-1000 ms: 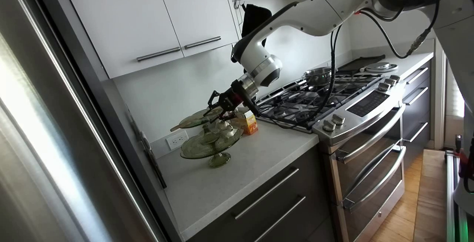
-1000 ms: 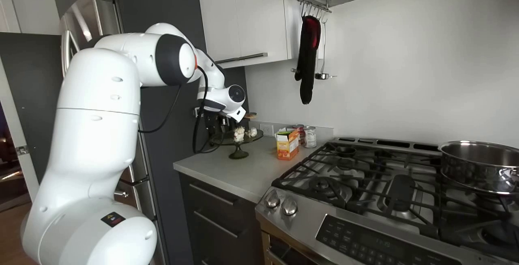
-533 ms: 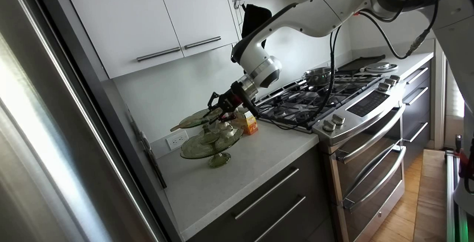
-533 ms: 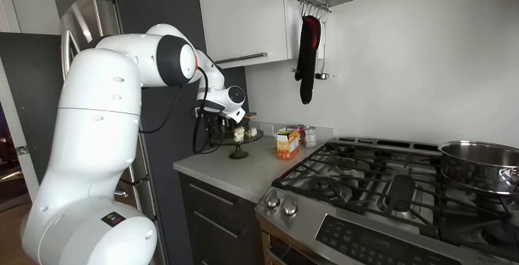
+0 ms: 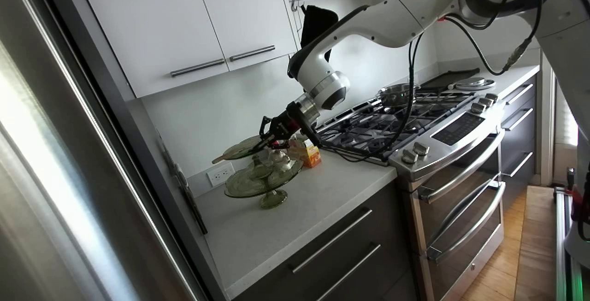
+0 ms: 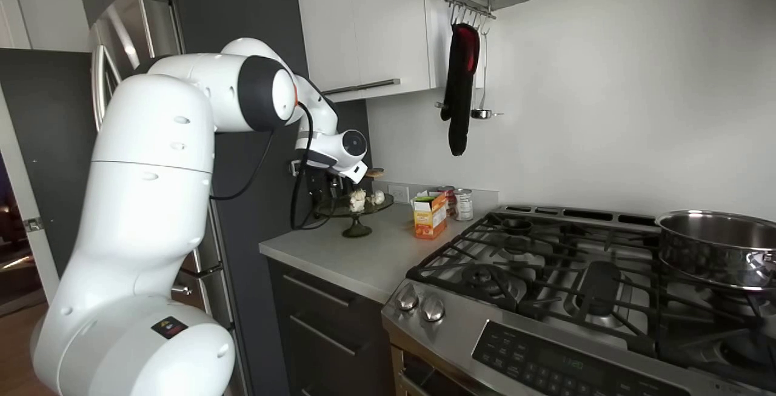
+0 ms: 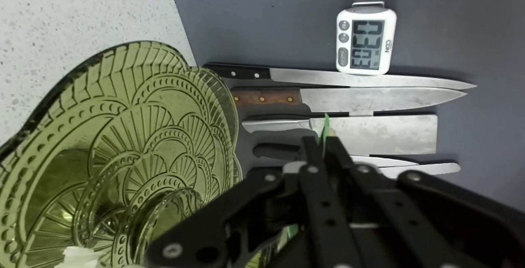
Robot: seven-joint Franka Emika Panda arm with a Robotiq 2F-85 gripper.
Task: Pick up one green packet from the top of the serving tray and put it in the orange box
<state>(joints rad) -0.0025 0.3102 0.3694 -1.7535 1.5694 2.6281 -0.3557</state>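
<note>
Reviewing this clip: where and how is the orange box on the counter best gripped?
Likely mid-height on two opposite walls of the orange box, coming from the front edge of the counter. It stands upright with flat walls there, while its opened top may fold under pressure. Cans stand close behind it in an exterior view, so a rear approach looks tight.

We note a pale speckled countertop [image 5: 258, 239] bearing an olive-green two-tier glass stand [image 5: 246, 184], an orange rectangular box [image 6: 430, 219] and two metal cans [image 6: 464, 206].
</note>
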